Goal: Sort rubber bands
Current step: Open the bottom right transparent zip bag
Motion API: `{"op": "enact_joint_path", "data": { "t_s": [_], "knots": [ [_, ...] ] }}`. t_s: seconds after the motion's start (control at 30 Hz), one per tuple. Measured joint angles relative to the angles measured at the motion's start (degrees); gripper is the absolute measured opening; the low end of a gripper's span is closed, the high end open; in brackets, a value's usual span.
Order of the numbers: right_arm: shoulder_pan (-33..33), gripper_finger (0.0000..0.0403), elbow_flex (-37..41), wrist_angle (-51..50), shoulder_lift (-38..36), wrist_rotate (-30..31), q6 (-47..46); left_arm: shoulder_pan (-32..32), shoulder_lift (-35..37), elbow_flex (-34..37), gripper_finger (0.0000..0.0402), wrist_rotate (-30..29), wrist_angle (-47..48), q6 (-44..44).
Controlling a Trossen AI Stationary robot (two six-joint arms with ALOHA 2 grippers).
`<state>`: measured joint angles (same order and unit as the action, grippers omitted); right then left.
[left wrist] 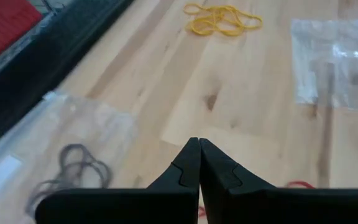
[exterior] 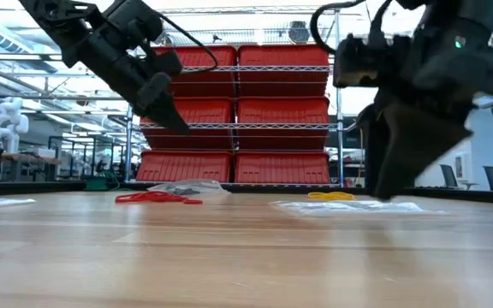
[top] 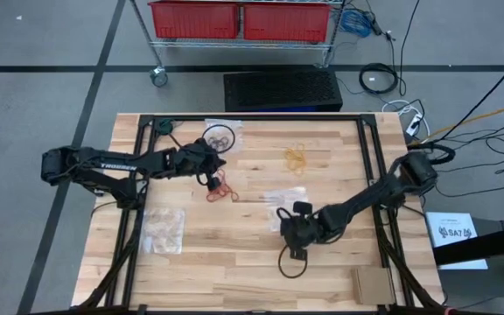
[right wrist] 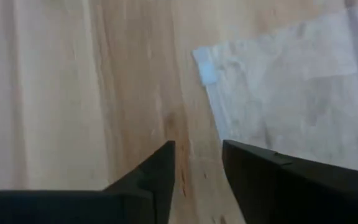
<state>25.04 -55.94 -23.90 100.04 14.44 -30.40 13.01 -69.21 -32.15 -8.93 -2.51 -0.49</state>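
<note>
The left gripper point(top: 210, 179) hangs above the table point(top: 234, 262), just over the red rubber bands point(top: 220, 192). Its jaws are fully closed, tip to tip, and hold nothing, as the left wrist view shows.

The right gripper point(top: 284, 215) sits near the middle of the table, at the edge of a clear plastic bag point(top: 280, 198). Its jaws stand narrowly apart with bare wood between them; nothing is gripped.

Rubber band locations:
- Red bands: a loose pile on the bare wood left of centre, directly below the left gripper.
- Yellowish bands point(top: 297, 158): a small heap on the bare wood toward the far edge of the table, well apart from both grippers.
- Black bands point(top: 220, 137): lying on a second clear bag point(top: 224, 131) at the far edge, near the left arm.

A third clear bag point(top: 164, 229) lies flat on the near left part of the table. A small cardboard piece point(top: 373, 282) lies at the near right corner.
</note>
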Motion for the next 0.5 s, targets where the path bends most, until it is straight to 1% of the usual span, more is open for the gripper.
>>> {"op": "enact_joint_path", "data": {
  "t_s": [0.07,0.17,0.27,0.33,0.4,0.5],
  "knots": [
    [0.28,0.0141,-0.33,0.18,1.52,3.28,0.03,-1.07,-0.01,0.38,0.0005,0.18,0.15,-0.77],
    [0.57,0.0143,-1.98,-1.11,4.08,8.00,1.00,-3.02,-0.02,0.45,0.0005,0.18,-0.02,-1.88],
    [0.57,0.0132,-4.02,-1.77,6.39,9.42,3.70,-4.90,-0.02,0.45,0.0005,-0.24,0.01,-2.16],
    [0.59,0.0117,-5.46,-2.81,7.73,9.45,5.16,-5.66,-0.02,0.45,0.0005,-0.68,-0.01,-2.16],
    [0.53,0.0094,-7.17,-4.51,8.94,8.69,6.03,-6.03,-0.02,0.45,0.0005,-1.04,-0.07,-2.16],
    [0.46,0.0042,-9.38,-7.72,9.70,7.69,6.07,-6.05,-0.02,0.45,0.0005,-0.57,0.03,-2.27]
  ]
}}
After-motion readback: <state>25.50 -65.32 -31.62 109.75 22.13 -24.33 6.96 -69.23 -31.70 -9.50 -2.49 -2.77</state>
